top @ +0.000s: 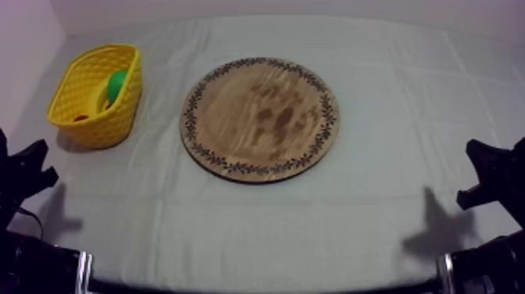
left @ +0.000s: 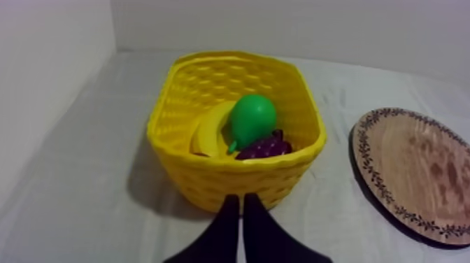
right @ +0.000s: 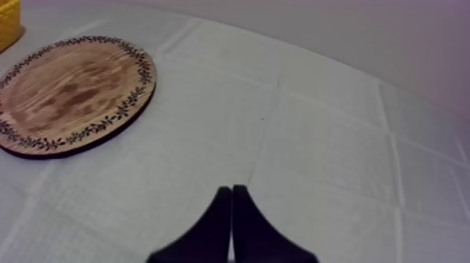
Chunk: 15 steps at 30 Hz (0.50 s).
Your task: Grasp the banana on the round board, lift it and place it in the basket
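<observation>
**Banana in the basket, both grippers closed**

At the table's left, the left gripper (left: 240,201) hung just in front of the yellow basket (left: 210,182), its fingers pressed together on nothing. Inside the basket the banana (left: 208,131) lay against the green pear (left: 252,117), with the grapes (left: 264,147) beside them. The wooden board (top: 260,119) lay mid-table, right of the basket. At the far right, the right gripper (right: 231,192) was likewise closed and empty over the cloth (right: 315,140).

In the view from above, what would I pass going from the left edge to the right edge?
left gripper → basket → board → right gripper
</observation>
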Motion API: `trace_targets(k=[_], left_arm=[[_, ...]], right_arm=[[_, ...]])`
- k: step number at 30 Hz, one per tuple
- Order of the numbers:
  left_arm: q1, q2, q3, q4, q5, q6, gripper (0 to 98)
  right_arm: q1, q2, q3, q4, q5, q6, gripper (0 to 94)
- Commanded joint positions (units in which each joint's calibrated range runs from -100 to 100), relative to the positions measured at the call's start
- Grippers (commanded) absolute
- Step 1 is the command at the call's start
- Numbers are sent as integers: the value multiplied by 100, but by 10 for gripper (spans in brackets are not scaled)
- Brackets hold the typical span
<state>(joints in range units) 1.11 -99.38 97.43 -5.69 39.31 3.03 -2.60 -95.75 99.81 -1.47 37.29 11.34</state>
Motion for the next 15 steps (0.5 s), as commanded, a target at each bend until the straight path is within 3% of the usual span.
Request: trace_targets(k=[1,15], left_arm=[[-9,-16,32,58,-49,-76,0],[6,-36,78,136,-106,-271,0]], right_arm=[[0,0,-3,-2,5,0,3],[0,0,-3,-2,5,1,3]])
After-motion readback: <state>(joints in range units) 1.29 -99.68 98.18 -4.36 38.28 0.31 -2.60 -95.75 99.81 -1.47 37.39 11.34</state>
